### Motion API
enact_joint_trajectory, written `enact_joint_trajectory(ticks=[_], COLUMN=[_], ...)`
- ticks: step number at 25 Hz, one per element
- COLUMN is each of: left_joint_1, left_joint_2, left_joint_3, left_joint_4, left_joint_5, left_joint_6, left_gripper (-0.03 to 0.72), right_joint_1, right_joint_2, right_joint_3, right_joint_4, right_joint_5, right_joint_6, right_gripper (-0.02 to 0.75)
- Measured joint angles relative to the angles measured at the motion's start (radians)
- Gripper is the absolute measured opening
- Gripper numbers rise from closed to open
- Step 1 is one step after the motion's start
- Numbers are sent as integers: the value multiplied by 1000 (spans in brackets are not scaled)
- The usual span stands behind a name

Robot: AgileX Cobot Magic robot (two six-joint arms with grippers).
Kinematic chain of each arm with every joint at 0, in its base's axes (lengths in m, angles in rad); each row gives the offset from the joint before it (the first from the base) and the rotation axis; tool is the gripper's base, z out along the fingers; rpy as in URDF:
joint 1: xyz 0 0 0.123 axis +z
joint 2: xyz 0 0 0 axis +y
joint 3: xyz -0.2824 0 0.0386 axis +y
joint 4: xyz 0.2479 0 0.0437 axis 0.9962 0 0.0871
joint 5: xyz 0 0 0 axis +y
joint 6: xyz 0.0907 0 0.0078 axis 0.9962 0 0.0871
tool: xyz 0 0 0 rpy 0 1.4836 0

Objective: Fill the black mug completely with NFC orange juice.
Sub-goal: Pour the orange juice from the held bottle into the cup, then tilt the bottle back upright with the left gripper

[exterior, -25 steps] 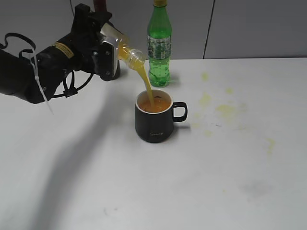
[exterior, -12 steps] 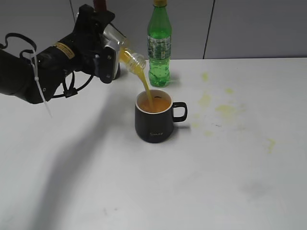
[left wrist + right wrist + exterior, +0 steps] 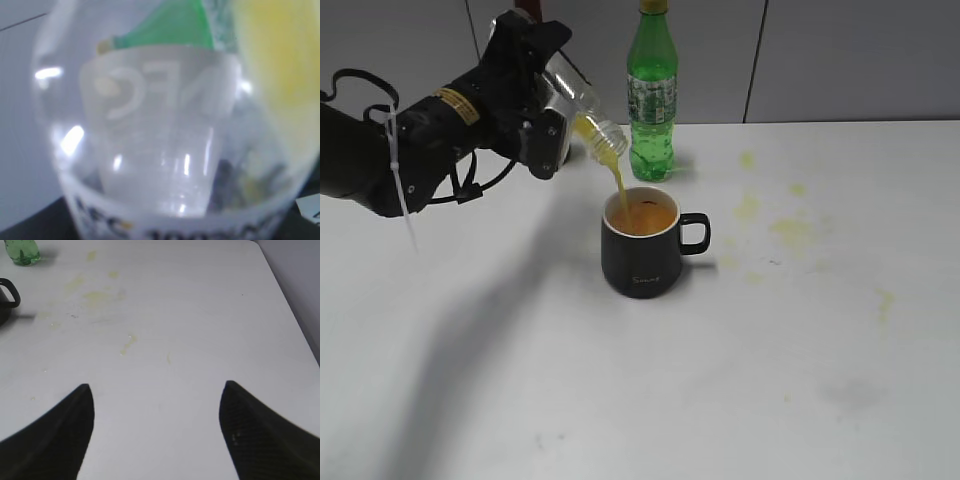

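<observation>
The black mug [image 3: 640, 262] stands mid-table with its handle to the right and orange juice near its rim. Above and to its left, my left gripper [image 3: 535, 95] is shut on the clear NFC orange juice bottle [image 3: 578, 100]. The bottle is tipped steeply, mouth down, and a thin orange stream [image 3: 617, 180] falls into the mug. The bottle is nearly empty, and its blurred clear wall and printed label [image 3: 160, 150] fill the left wrist view. My right gripper [image 3: 156, 385] hangs open over bare table, off to the mug's right. The mug's handle [image 3: 9, 292] shows at that view's left edge.
A tall green plastic bottle [image 3: 652, 95] stands just behind the mug, close to the pouring bottle's mouth; its base [image 3: 22, 252] also shows in the right wrist view. Yellowish juice stains [image 3: 790, 228] mark the white table right of the mug. A grey wall closes the back.
The left gripper has raised the bottle's base, tipping it steeper. The stream has thinned and the bottle has emptied further. The mug and the right gripper have not moved.
</observation>
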Motion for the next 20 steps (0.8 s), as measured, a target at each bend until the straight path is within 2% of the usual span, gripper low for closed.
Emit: enact_joint_trajectory(ticks=[8, 20], left_joint_1=[0, 0], left_joint_2=[0, 0], left_joint_3=[0, 0], left_joint_4=[16, 22], left_joint_5=[-2, -3], left_joint_6=[44, 49], left_gripper=[465, 465], right_joint_1=[0, 0], right_joint_2=[0, 0], right_joint_3=[0, 0], right_joint_4=[0, 0], right_joint_5=[0, 0], right_joint_6=[0, 0], right_gripper=[592, 592])
